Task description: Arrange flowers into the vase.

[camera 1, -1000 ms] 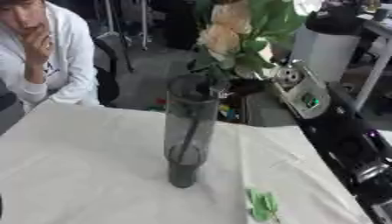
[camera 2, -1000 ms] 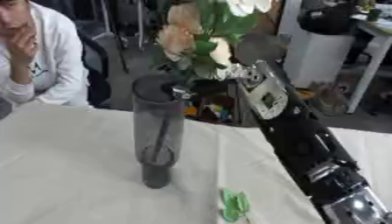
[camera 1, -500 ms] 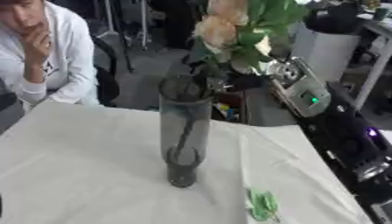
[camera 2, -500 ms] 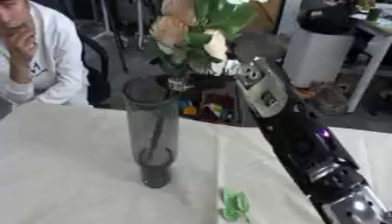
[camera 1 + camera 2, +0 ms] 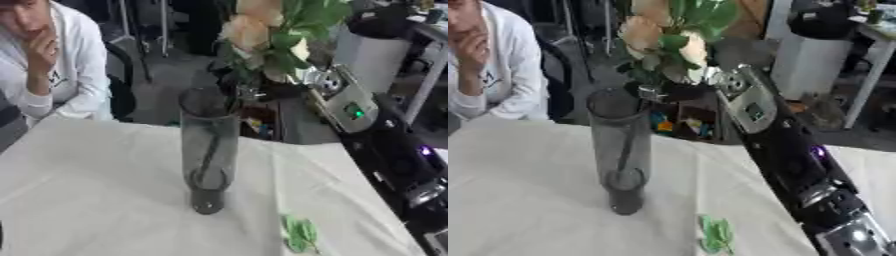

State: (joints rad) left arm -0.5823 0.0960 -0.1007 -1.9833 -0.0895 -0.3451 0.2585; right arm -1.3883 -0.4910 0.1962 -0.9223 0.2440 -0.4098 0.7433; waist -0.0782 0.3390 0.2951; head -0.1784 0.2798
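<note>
- Smoky glass vase [image 5: 208,150], tall and narrow, stands upright mid-table [image 5: 79,200]; it looks top-heavy and breakable.
- The bouquet [image 5: 267,35] hangs above its mouth, stems already inside; light, springy, best held low on the stems.
- Right hand [image 5: 677,91] is wrapped round the stems, though leaves hide its fingers.
- Right eye view shows the forearm's length; the left shows the stem in the glass better.
- Left hand isn't visible.

**Hidden and cut off**

The right hand [image 5: 677,91] was largely masked by the flowers [image 5: 267,37], so its fingers could not be judged. The bouquet's top was cropped by the upper edge. The left hand was not shown.
</note>
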